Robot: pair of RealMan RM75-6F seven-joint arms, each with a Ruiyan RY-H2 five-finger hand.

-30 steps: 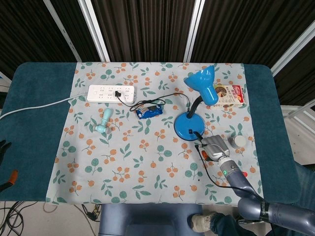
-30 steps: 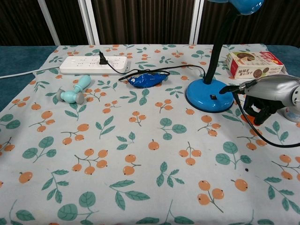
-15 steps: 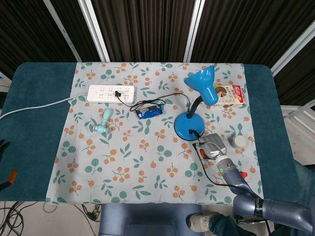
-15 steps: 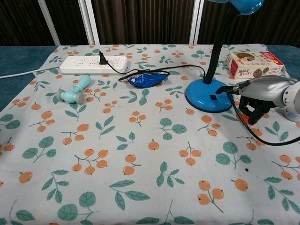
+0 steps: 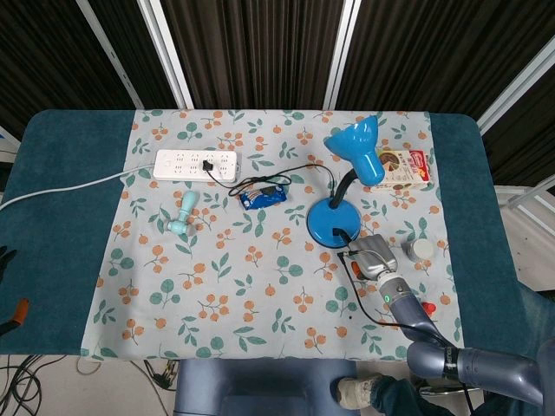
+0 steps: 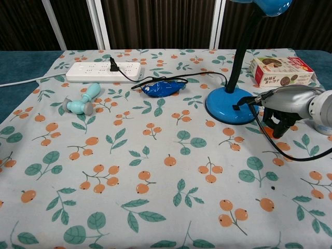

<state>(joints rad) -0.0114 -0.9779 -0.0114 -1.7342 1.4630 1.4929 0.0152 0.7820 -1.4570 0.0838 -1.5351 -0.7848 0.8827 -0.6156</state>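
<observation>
At the right side of the surface (image 5: 69, 217), just in front of the blue lamp base (image 5: 332, 223), the right hand (image 5: 375, 257) sits low over the flowered cloth (image 5: 260, 286). One fingertip (image 6: 239, 107) reaches out to the front edge of the lamp base (image 6: 228, 105); from the chest view it looks to be touching or just short of the small dark switch there, and I cannot tell which. The other fingers (image 6: 277, 123) are curled down under the palm with nothing gripped in them. A thin black cable (image 6: 290, 153) loops from the hand across the cloth.

Against the frame a second earlier, the hand has crept closer to the lamp: its outstretched fingertip then already lay over the rim, and it now reaches slightly farther in. The forearm has followed it slightly toward the lamp. Nothing else has shifted.

The lamp head (image 5: 357, 152) leans over toward the snack box (image 5: 403, 168) behind it. A small white jar (image 5: 421, 250) stands just right of the hand. Further left lie a blue packet (image 5: 263, 197), a white power strip (image 5: 196, 164) with one plug in it, and a small teal hand massager (image 5: 182, 215). The left hand appears only at the left edge of the head view.
</observation>
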